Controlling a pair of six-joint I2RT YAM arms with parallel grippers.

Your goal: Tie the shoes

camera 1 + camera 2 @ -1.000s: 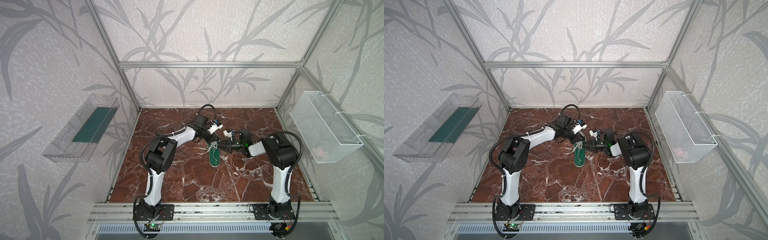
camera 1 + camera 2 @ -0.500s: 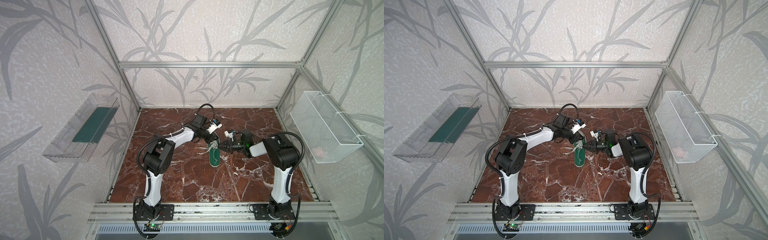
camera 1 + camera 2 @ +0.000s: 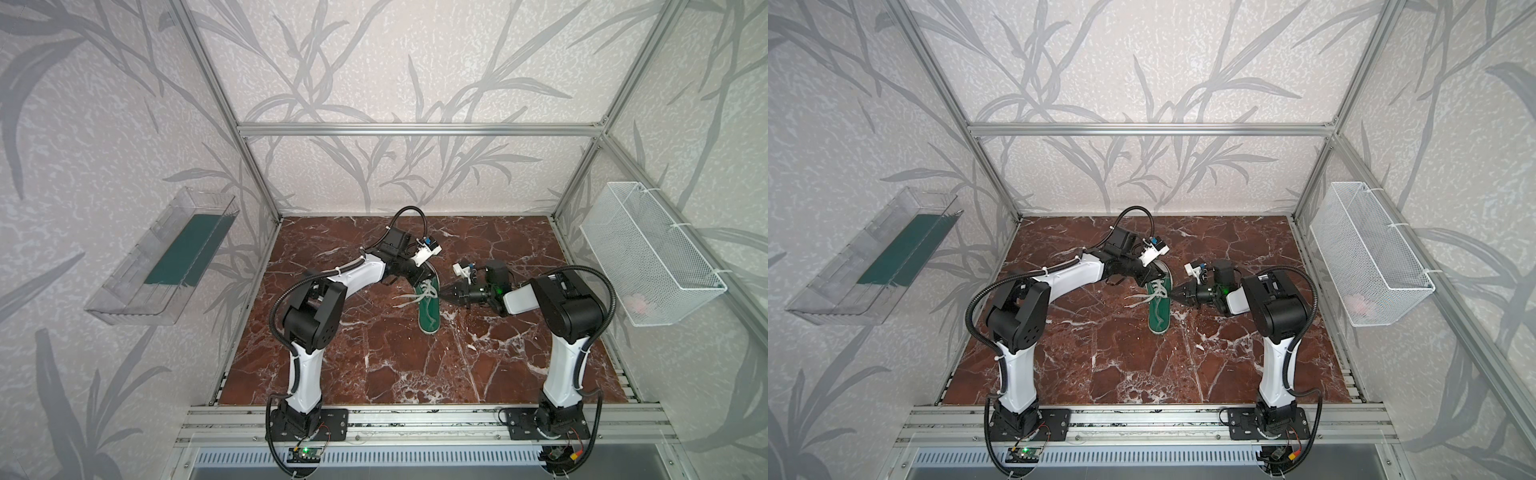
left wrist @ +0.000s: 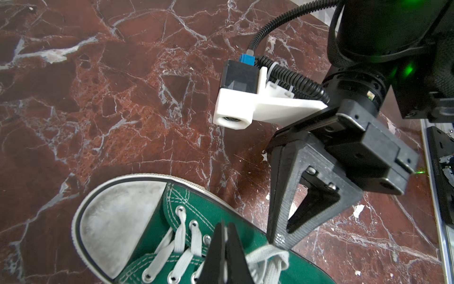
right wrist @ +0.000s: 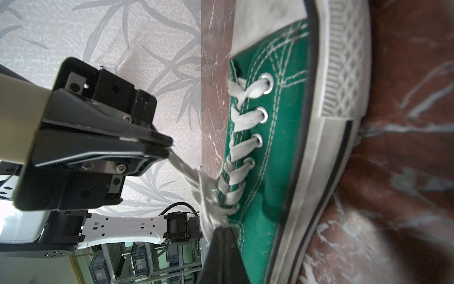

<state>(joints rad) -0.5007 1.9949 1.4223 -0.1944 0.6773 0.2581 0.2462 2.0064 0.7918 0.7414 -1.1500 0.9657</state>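
Note:
The shoe [image 3: 429,309] [image 3: 1158,309] is a green sneaker with a white toe cap [image 4: 118,221], lying on the red marble table [image 3: 374,357] with its toe toward the back. My left gripper [image 3: 427,277] [image 4: 224,246] hangs over the lacing, shut on a strand of white lace [image 5: 181,167] that runs taut to the knot. From the right side, my right gripper [image 3: 444,292] [image 5: 222,231] is shut on a bunch of lace [image 5: 208,209] at the top eyelets. Loose lace ends [image 3: 409,300] trail left of the shoe.
A clear bin [image 3: 166,266] with a green sheet hangs on the left wall. A white wire basket [image 3: 648,253] hangs on the right wall. Aluminium rails [image 3: 415,419] run along the table's front edge, with both arm bases on them.
The left arm has shifted very slightly. Both grippers stay shut on the laces at the shoe, and the shoe has not moved.

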